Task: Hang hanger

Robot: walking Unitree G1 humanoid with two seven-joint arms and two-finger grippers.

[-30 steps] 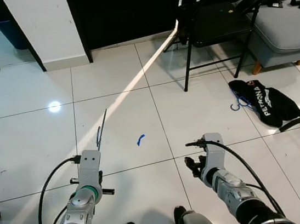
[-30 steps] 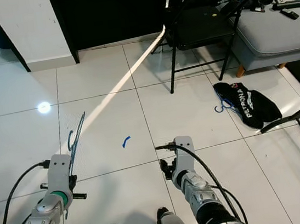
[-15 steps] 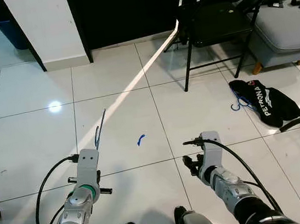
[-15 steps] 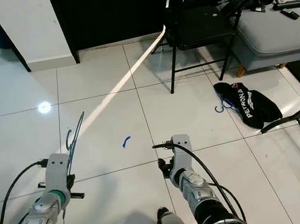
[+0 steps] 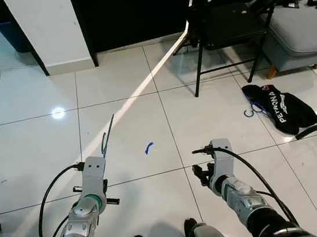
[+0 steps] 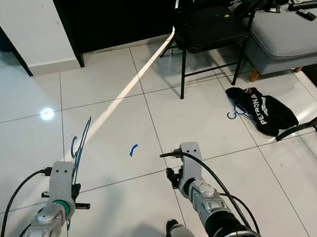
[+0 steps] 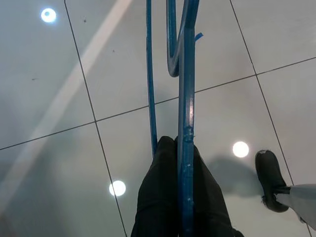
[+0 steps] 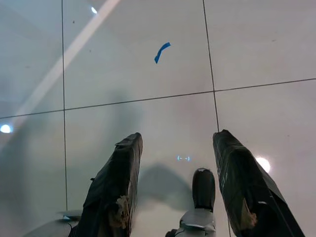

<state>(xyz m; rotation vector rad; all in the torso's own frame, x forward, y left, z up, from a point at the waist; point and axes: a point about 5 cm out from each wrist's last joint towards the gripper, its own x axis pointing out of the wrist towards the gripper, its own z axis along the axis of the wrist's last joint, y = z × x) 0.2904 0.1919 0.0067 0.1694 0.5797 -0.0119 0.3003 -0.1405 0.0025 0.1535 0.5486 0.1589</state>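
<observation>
The robot stands on the white tiled floor (image 5: pixel 27 141) with both arms held out low in front of it; its left hand (image 7: pixel 174 170) is clamped on a thin blue hanger (image 7: pixel 186 89), which sticks up and forward from the fingers over the tiles; the right hand (image 8: pixel 177 192) hangs spread wide apart, holding nothing; a scrap of blue tape (image 5: pixel 148 148) lies between the arms; further off to the right stand a black folding chair (image 5: pixel 222 22) and a grey sofa (image 5: pixel 305 32), with a black garment (image 5: pixel 283 108) on the floor near them.

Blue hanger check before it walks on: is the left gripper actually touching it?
Touching. The left wrist view shows the left gripper shut on the blue hanger.
</observation>
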